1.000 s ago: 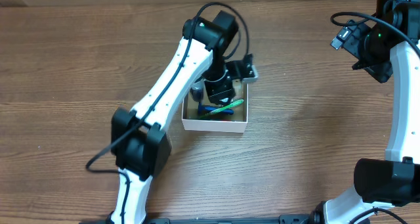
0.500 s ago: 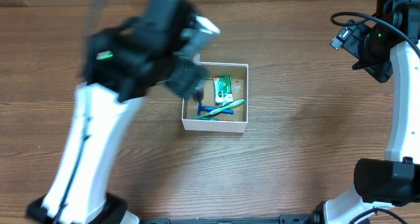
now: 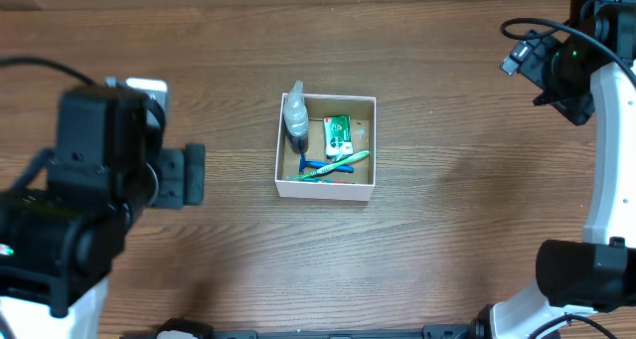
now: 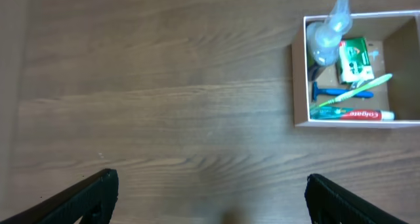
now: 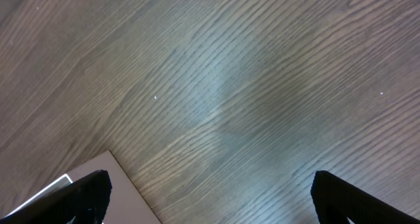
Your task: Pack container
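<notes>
The container (image 3: 326,189) is a shallow white box at the table's middle. It holds a clear bottle (image 3: 295,118) leaning over its back left corner, a green packet (image 3: 338,134), a green toothbrush (image 3: 341,163), a blue razor and a toothpaste tube. The left wrist view shows the container (image 4: 299,79) at the upper right with the same items. My left gripper (image 4: 210,204) is open and empty, high above bare table left of the container. My right gripper (image 5: 223,201) is open and empty over bare wood at the far right.
My left arm (image 3: 99,180) looms large at the left of the overhead view. My right arm (image 3: 566,66) is at the back right. A corner of the container shows behind the left finger in the right wrist view.
My left arm has pulled out of the container and swung left and up towards the camera. The clear bottle stays in the box. The right arm has not moved.
</notes>
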You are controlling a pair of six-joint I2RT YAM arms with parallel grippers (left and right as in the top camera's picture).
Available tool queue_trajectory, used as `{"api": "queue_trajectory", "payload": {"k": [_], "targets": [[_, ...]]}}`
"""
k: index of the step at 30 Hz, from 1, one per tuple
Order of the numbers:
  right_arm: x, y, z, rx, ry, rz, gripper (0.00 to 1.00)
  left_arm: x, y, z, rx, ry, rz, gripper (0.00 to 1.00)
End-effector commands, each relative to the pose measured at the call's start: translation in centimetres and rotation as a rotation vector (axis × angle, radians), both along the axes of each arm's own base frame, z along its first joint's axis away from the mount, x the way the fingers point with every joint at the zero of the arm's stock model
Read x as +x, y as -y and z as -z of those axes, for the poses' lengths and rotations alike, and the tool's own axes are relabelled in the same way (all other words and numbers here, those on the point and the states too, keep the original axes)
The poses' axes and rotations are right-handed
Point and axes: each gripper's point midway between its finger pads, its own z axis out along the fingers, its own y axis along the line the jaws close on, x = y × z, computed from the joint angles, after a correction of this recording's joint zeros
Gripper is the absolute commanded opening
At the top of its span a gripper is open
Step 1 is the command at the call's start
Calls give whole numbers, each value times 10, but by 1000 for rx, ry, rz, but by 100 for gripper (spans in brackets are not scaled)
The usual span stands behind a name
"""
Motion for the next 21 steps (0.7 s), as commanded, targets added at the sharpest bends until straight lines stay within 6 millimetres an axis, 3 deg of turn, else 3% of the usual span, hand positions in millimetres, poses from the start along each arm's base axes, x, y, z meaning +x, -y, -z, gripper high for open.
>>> {"api": "queue_trajectory", "payload": {"k": [1, 7, 14, 21], "targets": [[0, 1, -5, -2, 18, -1, 100, -10, 12, 35, -118, 1, -13, 92], [0, 1, -5, -2, 18, -1, 100, -21, 28, 84, -242, 143, 54, 92], [0, 1, -5, -2, 18, -1, 100, -37, 66, 108, -410, 348, 287, 98], [0, 1, -5, -2, 18, -1, 100, -33, 60, 146, -366, 352, 272, 100]]}}
